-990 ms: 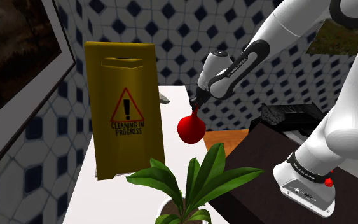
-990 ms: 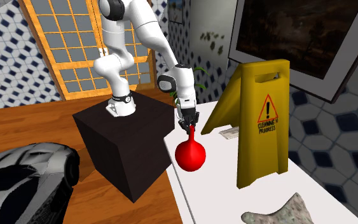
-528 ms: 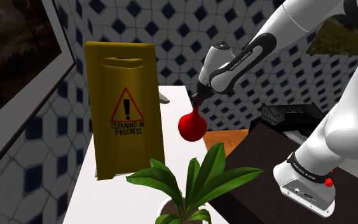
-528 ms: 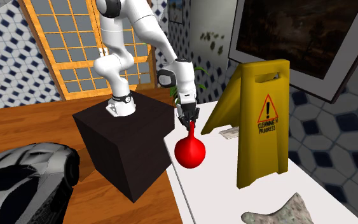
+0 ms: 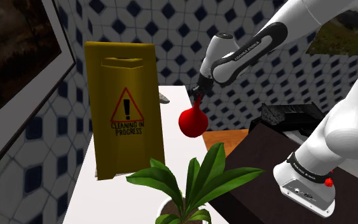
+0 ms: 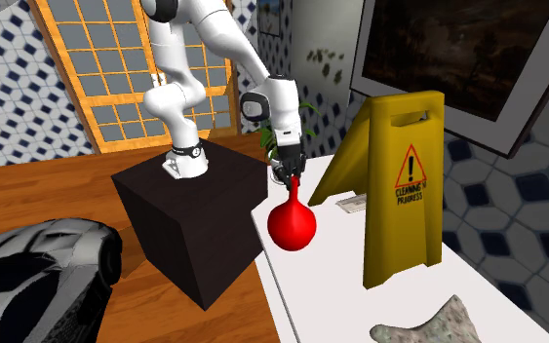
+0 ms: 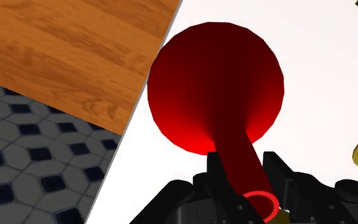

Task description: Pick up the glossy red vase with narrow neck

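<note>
The tool [image 5: 198, 95] is seen closed on the narrow neck of the red vase [image 5: 191, 123], with one black finger pressed to each side just under the rim. In the wrist view the tool [image 7: 244, 177] is clasped round that neck, and the round body of the vase [image 7: 215, 83] hangs away from it over the edge where the white worktop [image 7: 323, 76] meets wooden floor.

In the second exterior view the vase [image 6: 292, 224] is found at the middle of the frame, hanging below the tool [image 6: 292, 180] near the worktop's [image 6: 306, 287] left edge. It appears to be raised off the surface, though the gap beneath it cannot be made out for certain. The grasp is judged done and the lift under way. What is left is to carry the vase plainly clear.

One tool and one red vase are counted. One yellow warning sign [image 6: 404, 195] is stood to the right of the vase, well apart. One leafy plant [image 5: 190, 181] is shown at the lower middle of the shoulder view. One black stand [image 6: 189, 214] is placed left of the worktop, and one flat grey piece [image 6: 428, 326] lies at the bottom edge.
</note>
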### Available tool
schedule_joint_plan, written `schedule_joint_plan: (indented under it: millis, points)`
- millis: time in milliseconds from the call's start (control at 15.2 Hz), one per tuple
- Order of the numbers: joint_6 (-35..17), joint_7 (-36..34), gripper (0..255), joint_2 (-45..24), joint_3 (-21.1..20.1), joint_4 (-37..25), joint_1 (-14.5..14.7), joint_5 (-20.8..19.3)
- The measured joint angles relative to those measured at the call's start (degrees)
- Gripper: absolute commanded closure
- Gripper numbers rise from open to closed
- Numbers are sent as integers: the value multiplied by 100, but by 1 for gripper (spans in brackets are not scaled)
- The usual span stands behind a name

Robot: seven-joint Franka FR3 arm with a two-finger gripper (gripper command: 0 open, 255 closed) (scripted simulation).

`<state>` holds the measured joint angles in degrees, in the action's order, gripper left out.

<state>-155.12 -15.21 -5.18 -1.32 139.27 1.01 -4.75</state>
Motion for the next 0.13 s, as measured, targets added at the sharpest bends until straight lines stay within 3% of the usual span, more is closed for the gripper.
schedule_joint_plan:
  millis: [132]
  points:
    - [145, 27, 255, 125, -6, -21, -2, 28]
